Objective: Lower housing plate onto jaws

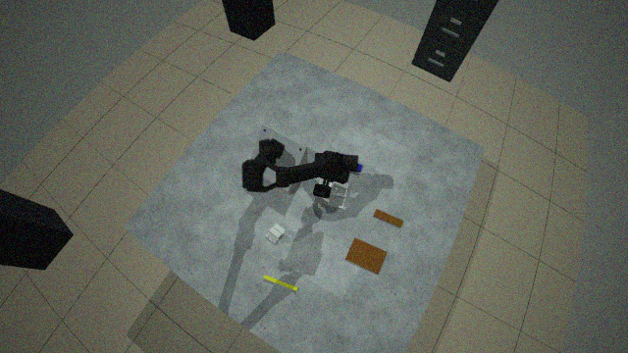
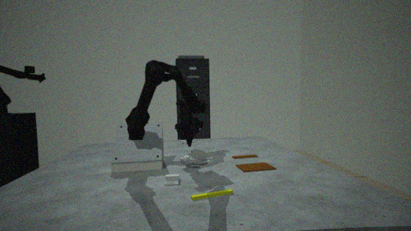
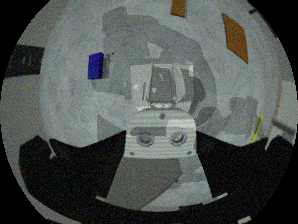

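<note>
My gripper (image 2: 189, 144) is shut on the housing plate (image 3: 161, 120), a pale ridged plate with two round holes, held by its side edges between the fingers in the wrist view. The pale jaw assembly (image 1: 339, 194) (image 2: 196, 161) (image 3: 179, 84) stands on the table, beyond the plate in the wrist view. The plate looks raised above it, with a gap between them in the exterior view. The arm's shadow covers much of the assembly. The stubs and pins are too small and dim to tell apart, and the plate's exact tilt cannot be told.
A blue block (image 1: 359, 168) (image 3: 95, 66) lies close to the assembly. A small white block (image 1: 275, 233) (image 2: 172, 179), a yellow bar (image 1: 281, 282) (image 2: 212, 194) (image 3: 257, 128), a large orange plate (image 1: 366, 255) (image 2: 255, 167) and a narrow one (image 1: 388, 218) (image 2: 244, 156) lie farther off.
</note>
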Controlling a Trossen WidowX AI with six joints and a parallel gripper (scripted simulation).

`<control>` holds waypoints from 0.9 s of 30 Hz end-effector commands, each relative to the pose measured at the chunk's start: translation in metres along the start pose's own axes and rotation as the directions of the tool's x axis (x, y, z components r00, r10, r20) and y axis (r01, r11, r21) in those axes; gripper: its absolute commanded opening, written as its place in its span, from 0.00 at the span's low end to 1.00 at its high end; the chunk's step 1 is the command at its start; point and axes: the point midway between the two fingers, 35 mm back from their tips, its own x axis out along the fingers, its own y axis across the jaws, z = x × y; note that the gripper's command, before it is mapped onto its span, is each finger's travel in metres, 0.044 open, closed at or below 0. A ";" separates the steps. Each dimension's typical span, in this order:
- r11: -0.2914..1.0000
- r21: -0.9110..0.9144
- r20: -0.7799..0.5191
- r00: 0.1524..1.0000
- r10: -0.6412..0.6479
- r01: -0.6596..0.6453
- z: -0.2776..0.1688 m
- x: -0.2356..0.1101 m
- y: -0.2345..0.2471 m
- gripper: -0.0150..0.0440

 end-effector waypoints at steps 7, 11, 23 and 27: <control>1.000 0.000 0.002 1.000 -0.006 0.006 -0.009 0.000 -0.009 0.85; 1.000 0.000 0.002 1.000 -0.006 0.006 -0.009 0.000 -0.009 0.85; 1.000 0.000 0.002 1.000 -0.006 0.006 -0.009 0.000 -0.009 0.85; 1.000 0.000 0.002 1.000 -0.006 0.006 -0.009 0.000 -0.009 0.85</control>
